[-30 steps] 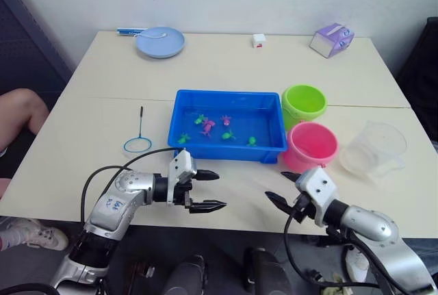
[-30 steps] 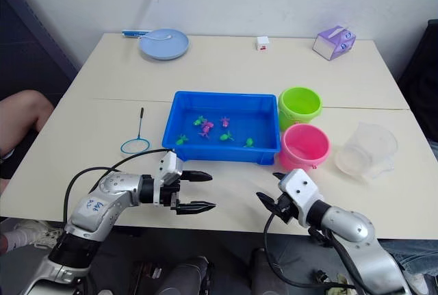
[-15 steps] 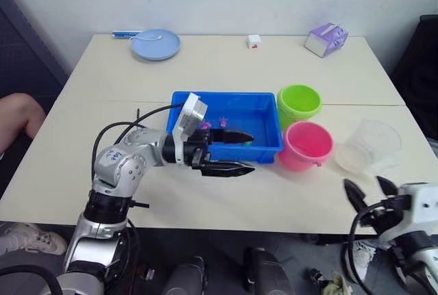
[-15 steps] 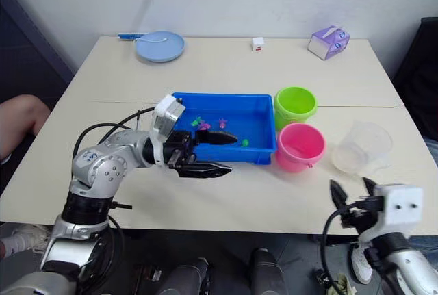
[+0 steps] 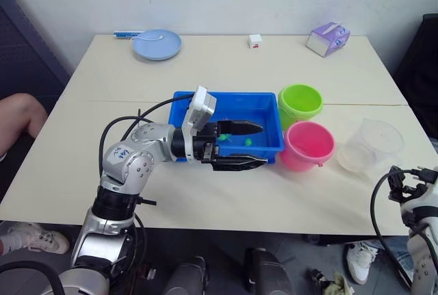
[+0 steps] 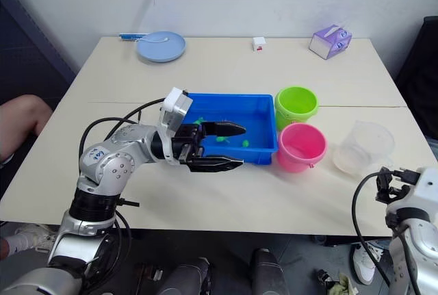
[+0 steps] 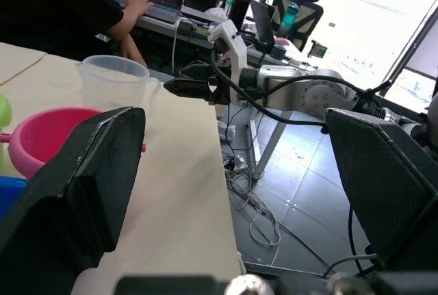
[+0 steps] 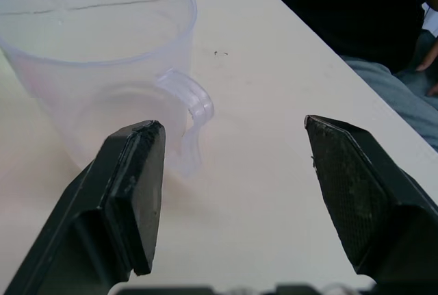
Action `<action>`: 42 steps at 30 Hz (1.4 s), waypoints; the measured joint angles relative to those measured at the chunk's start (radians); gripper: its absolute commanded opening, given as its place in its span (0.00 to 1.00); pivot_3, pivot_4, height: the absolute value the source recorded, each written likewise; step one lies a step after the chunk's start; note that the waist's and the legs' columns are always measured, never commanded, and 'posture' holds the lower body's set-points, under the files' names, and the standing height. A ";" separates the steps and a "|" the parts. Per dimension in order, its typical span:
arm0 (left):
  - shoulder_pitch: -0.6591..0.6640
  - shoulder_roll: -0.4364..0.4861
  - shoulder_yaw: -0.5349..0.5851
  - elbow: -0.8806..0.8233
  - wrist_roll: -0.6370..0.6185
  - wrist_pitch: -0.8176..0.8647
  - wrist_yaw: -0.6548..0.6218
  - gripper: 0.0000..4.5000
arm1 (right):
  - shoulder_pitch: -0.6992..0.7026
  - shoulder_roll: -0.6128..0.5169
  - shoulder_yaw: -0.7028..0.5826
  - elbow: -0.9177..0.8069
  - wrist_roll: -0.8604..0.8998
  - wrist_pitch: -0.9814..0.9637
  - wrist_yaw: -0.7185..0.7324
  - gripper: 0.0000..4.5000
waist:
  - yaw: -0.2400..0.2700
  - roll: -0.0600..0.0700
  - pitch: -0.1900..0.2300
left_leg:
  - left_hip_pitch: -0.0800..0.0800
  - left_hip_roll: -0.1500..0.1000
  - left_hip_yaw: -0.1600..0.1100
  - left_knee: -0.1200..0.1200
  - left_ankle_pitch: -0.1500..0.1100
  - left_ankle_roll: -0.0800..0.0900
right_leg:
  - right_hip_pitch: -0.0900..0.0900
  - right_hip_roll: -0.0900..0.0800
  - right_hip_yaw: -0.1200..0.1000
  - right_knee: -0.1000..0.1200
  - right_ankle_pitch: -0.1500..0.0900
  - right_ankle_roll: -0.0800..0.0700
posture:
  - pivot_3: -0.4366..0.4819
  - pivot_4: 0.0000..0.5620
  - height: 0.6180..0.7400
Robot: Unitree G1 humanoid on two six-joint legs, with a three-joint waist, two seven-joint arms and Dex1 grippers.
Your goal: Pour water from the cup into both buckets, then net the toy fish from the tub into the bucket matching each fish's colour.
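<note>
Our right end effector [image 8: 233,192] has swung out to the cup [image 8: 96,69], fingers spread wide facing its handle, nothing gripped. Beside that cup, the pink bucket [image 5: 309,146] waits; our left end effector [image 5: 248,146], open, has moved over the tub [image 5: 270,146]. Pouring comes first.

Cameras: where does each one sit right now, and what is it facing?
Head eyes: above the table, looking down at the tub, buckets, left gripper.
Left wrist: along open fingers, facing the pink bucket, cup, right gripper.
Right wrist: low over the tabletop, open fingers toward the cup's handle.
Shared: all show the cup.
</note>
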 measured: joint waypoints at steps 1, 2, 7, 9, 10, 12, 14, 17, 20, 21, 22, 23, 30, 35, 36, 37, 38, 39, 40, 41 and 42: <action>0.000 0.000 -0.001 -0.001 0.002 -0.003 0.002 1.00 | -0.009 -0.003 0.006 0.016 -0.004 -0.004 0.000 1.00 | 0.001 0.000 0.000 | 0.000 0.000 0.000 0.000 0.000 0.000 | 0.000 0.000 0.000 0.000 0.000 0.000 | 0.48 0.27 1.00; 0.001 0.002 -0.001 -0.001 0.003 -0.004 0.005 1.00 | -0.016 -0.005 0.010 0.031 -0.007 -0.007 0.000 1.00 | 0.001 0.000 0.000 | 0.000 0.000 0.000 0.000 0.000 0.000 | 0.000 0.000 0.000 0.000 0.000 0.000 | 0.48 0.27 1.00; 0.002 0.008 -0.001 -0.002 0.007 -0.005 0.018 1.00 | -0.043 -0.008 0.028 0.087 -0.035 -0.032 -0.019 1.00 | 0.000 0.000 0.000 | 0.000 0.000 0.000 0.000 0.000 0.000 | 0.000 0.000 0.000 0.000 0.000 0.000 | 0.48 0.27 1.00; 0.003 0.010 -0.001 -0.003 0.009 -0.007 0.021 1.00 | -0.058 -0.008 0.033 0.113 -0.049 -0.047 -0.036 1.00 | 0.000 0.001 0.000 | 0.000 0.000 0.000 0.000 0.000 0.000 | 0.000 0.000 0.000 0.000 0.000 0.000 | 0.48 0.27 1.00; 0.003 0.011 -0.001 -0.004 0.010 -0.007 0.023 1.00 | -0.071 -0.008 0.034 0.129 -0.058 -0.053 -0.045 1.00 | -0.001 0.001 0.000 | 0.000 0.000 0.000 0.000 0.000 0.000 | 0.000 0.000 0.001 0.000 0.000 0.000 | 0.48 0.27 1.00; 0.003 0.011 -0.001 -0.007 0.010 -0.007 0.027 1.00 | -0.088 -0.008 0.040 0.155 -0.073 -0.075 -0.063 1.00 | -0.001 0.001 0.000 | 0.000 0.000 0.001 0.000 0.000 0.000 | -0.001 0.000 0.001 0.000 0.000 0.000 | 0.48 0.27 1.00; 0.003 0.015 -0.001 -0.013 0.010 -0.007 0.032 1.00 | -0.108 -0.008 0.040 0.182 -0.083 -0.095 -0.079 1.00 | -0.001 0.001 0.000 | 0.000 0.000 0.001 0.000 0.000 0.000 | -0.001 0.000 0.001 0.000 0.000 0.000 | 0.48 0.27 1.00; 0.003 0.037 0.000 -0.019 0.012 -0.007 0.035 1.00 | -0.143 -0.007 0.040 0.237 -0.087 -0.138 -0.103 1.00 | -0.001 0.001 0.000 | 0.000 0.000 0.001 0.000 0.000 0.000 | -0.001 0.000 0.001 0.000 0.000 0.000 | 0.48 0.27 1.00; 0.003 0.044 -0.001 -0.024 0.014 -0.007 0.035 1.00 | -0.159 -0.005 0.042 0.270 -0.087 -0.160 -0.109 0.82 | -0.001 0.001 0.000 | 0.000 0.000 0.001 0.000 0.000 0.000 | -0.001 0.000 0.001 0.000 0.000 0.000 | 0.48 0.27 1.00; 0.003 0.049 -0.001 -0.032 0.015 -0.007 0.036 1.00 | -0.168 -0.005 0.042 0.288 -0.087 -0.173 -0.109 0.73 | -0.002 0.001 0.000 | 0.000 0.000 0.001 0.000 0.000 0.000 | -0.001 0.000 0.001 0.000 0.000 0.000 | 0.48 0.27 1.00; 0.003 0.051 -0.001 -0.039 0.016 -0.007 0.036 1.00 | -0.171 -0.004 0.043 0.296 -0.087 -0.182 -0.109 0.62 | -0.001 0.001 0.000 | 0.000 0.000 0.001 0.000 0.000 0.000 | -0.001 0.000 0.001 0.000 0.000 0.000 | 0.48 0.27 1.00; 0.003 0.053 -0.001 -0.043 0.016 -0.008 0.037 1.00 | -0.181 -0.002 0.043 0.315 -0.086 -0.204 -0.107 0.51 | -0.001 0.001 0.000 | 0.000 0.000 0.001 0.000 0.000 0.000 | -0.001 0.000 0.001 0.000 0.000 0.000 | 0.48 0.27 1.00; 0.006 0.066 0.001 -0.045 0.020 -0.008 0.046 1.00 | -0.188 0.011 0.045 0.325 -0.079 -0.305 -0.091 0.16 | 0.001 0.001 0.000 | 0.000 0.000 0.000 0.000 0.000 0.000 | 0.000 0.000 0.000 0.000 0.000 0.000 | 0.48 0.27 1.00; 0.006 0.069 0.007 -0.038 0.020 -0.009 0.046 1.00 | -0.146 0.019 0.045 0.276 -0.064 -0.334 -0.075 0.16 | 0.001 0.002 -0.001 | 0.000 0.000 0.001 0.000 0.000 0.000 | -0.001 0.000 0.001 0.000 0.000 0.000 | 0.48 0.27 1.00; 0.006 0.067 0.007 -0.035 0.020 -0.010 0.047 1.00 | -0.133 0.017 0.045 0.252 -0.065 -0.334 -0.074 0.16 | 0.000 0.002 -0.001 | 0.000 0.000 0.001 0.000 0.000 0.000 | -0.001 0.000 0.001 0.000 0.000 0.000 | 0.48 0.27 1.00; 0.006 0.066 0.007 -0.034 0.020 -0.010 0.048 1.00 | -0.122 0.015 0.045 0.233 -0.065 -0.333 -0.073 0.16 | -0.001 0.003 -0.001 | 0.000 0.000 0.001 0.000 0.000 0.000 | -0.001 0.000 0.001 0.000 0.000 0.000 | 0.48 0.27 1.00; 0.005 0.063 0.008 -0.030 0.021 -0.014 0.050 1.00 | -0.110 0.007 0.045 0.202 -0.065 -0.327 -0.071 0.16 | -0.001 0.003 0.000 | 0.000 0.000 0.001 0.000 0.000 0.000 | -0.001 0.000 0.001 0.000 0.000 0.000 | 0.48 0.27 1.00; 0.005 0.058 0.008 -0.022 0.022 -0.018 0.052 1.00 | -0.103 -0.008 0.045 0.172 -0.066 -0.317 -0.067 0.16 | -0.001 0.005 -0.001 | 0.000 0.000 0.001 0.000 0.000 0.000 | -0.001 0.000 0.001 0.000 0.000 0.000 | 0.48 0.27 1.00; 0.005 0.057 0.008 -0.016 0.023 -0.019 0.053 1.00 | -0.102 -0.016 0.045 0.158 -0.066 -0.312 -0.065 0.16 | -0.001 0.005 -0.001 | 0.000 0.000 0.001 0.000 0.000 0.000 | -0.001 0.000 0.001 0.000 0.000 0.000 | 0.48 0.27 1.00; 0.005 0.054 0.006 0.002 0.032 -0.028 0.053 1.00 | -0.098 -0.037 0.046 0.111 -0.072 -0.297 -0.058 0.15 | -0.001 0.005 -0.001 | 0.000 0.000 0.001 0.000 0.000 0.000 | -0.001 0.001 0.001 0.000 0.000 0.000 | 0.48 0.27 1.00; 0.005 0.054 0.003 0.008 0.040 -0.036 0.052 1.00 | -0.087 -0.066 0.055 0.068 -0.081 -0.277 -0.048 0.15 | -0.001 0.006 -0.001 | 0.000 0.000 0.001 -0.001 0.000 0.000 | -0.002 0.001 0.002 0.001 0.000 0.000 | 0.48 0.27 1.00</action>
